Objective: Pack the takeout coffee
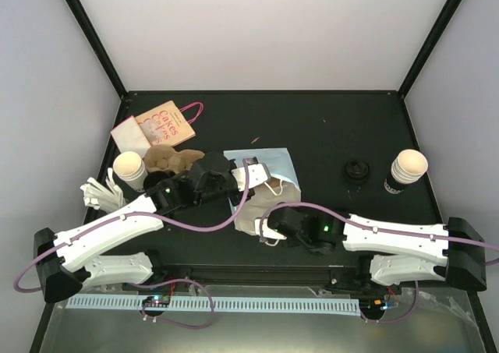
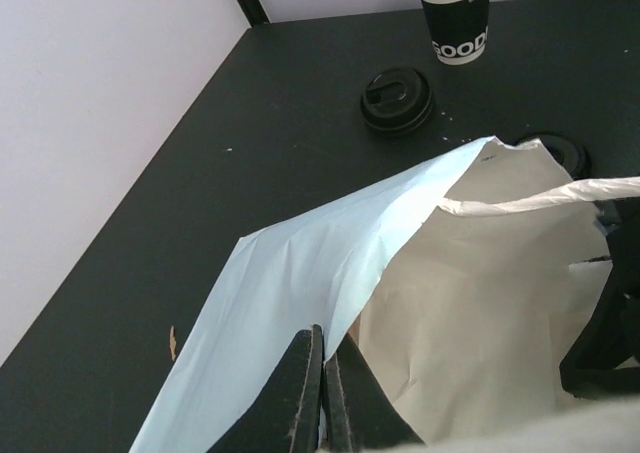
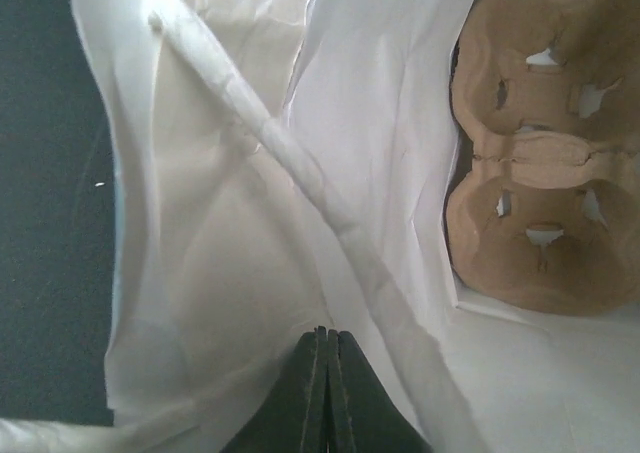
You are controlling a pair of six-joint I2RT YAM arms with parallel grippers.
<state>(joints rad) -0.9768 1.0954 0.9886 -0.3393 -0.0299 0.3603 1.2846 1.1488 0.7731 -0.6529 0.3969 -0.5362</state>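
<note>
White walls point(image 1: 257, 33) enclose a black table point(image 1: 327, 135) where a pale blue paper bag point(image 1: 269, 162) lies on its side at centre, its mouth open onto a cream lining. The left gripper point(image 2: 322, 388) is clamped tight on the bag's upper edge. The right gripper point(image 3: 322, 368), fingers pressed together, pinches the bag wall beside a twisted white handle point(image 3: 300, 188). A brown pulp cup carrier point(image 3: 540, 163) sits just left of the bag. One stack of coffee cups point(image 1: 129, 168) stands beside the carrier, and another stack point(image 1: 408, 166) is far right, near a black lid point(image 1: 356, 170).
</note>
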